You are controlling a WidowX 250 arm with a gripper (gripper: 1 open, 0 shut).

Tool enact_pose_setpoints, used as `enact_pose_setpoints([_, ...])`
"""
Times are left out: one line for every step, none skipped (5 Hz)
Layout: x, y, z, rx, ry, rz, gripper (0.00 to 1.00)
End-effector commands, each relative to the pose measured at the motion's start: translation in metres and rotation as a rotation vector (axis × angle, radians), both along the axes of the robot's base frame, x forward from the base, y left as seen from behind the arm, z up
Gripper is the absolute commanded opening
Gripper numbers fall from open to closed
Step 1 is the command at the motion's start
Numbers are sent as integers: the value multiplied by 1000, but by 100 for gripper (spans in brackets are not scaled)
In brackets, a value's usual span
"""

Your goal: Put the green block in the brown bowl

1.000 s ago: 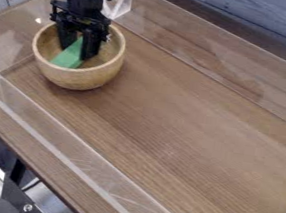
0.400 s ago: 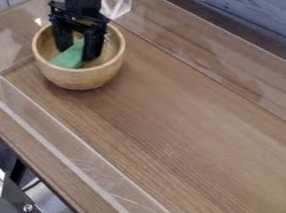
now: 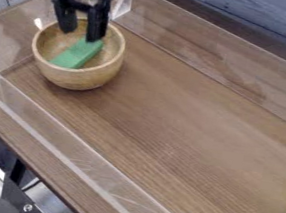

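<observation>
The green block (image 3: 78, 54) lies flat inside the brown bowl (image 3: 105, 71), slanted across its pale interior. The bowl stands at the back left of the wooden table. My gripper (image 3: 79, 25) hangs just above the bowl's far rim, pointing straight down, its black fingers (image 3: 63, 18) spread open with nothing between them. The block lies free below them, apart from the fingers.
A clear acrylic wall (image 3: 47, 130) runs along the table's front and left edges, and another clear panel (image 3: 126, 3) stands behind the bowl. Wide bare wood (image 3: 198, 117) stretches to the right of the bowl.
The fingers opened and let go of the green block, which now rests in the bowl. The gripper then rose up out of the bowl.
</observation>
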State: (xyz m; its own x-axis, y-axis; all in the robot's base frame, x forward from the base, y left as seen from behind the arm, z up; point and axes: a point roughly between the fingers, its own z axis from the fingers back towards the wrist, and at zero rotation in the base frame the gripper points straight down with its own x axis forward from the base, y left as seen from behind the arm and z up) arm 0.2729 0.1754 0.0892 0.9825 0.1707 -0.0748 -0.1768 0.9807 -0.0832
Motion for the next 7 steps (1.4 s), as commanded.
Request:
enact_pose_setpoints([13,-3,59,56,-139,-20,100])
enact_pose_setpoints([19,-16,88,56,-181,-59,100])
enact_pose_setpoints([21,-10,75,56,-158,-48,100])
enact_pose_setpoints([28,-1,62,60,-139,-35,100])
enact_pose_setpoints([30,8,47,61,-113,-20,0])
enact_pose_setpoints([30,12,36,59,-90,-14,100])
enact_pose_setpoints([28,17,24,61,-65,-6,0])
